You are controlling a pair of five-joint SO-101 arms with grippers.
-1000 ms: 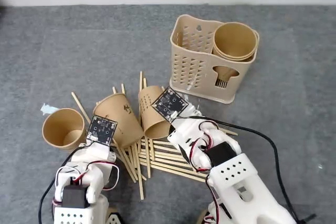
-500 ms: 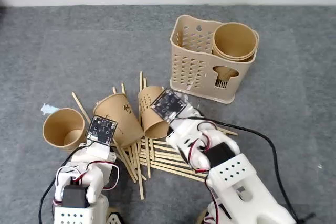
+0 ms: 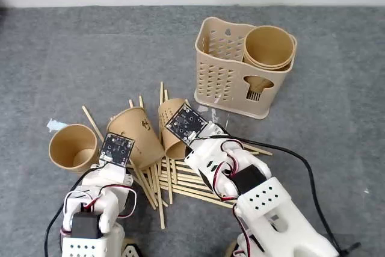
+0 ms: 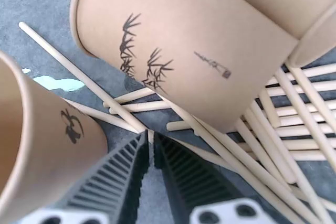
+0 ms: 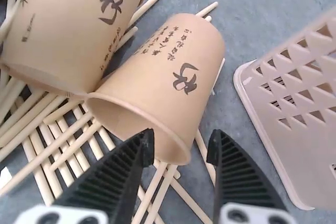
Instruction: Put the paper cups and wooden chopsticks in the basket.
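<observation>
We find brown paper cups (image 3: 269, 46) nested in beige perforated plastic basket (image 3: 219, 64); three loose cups (image 3: 73, 147) and all wooden chopsticks (image 3: 180, 177) still outside basket; right gripper (image 5: 179, 139) spread about tipped cup (image 5: 168, 82) rim; left gripper (image 4: 150, 140) nearly pressed together.

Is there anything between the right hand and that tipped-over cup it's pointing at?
Nothing visible does. The right hand is open, and the rim of the tipped cup sits in the gap between its fingers. The chopsticks lie under and beside the cup, not in the way.
</observation>
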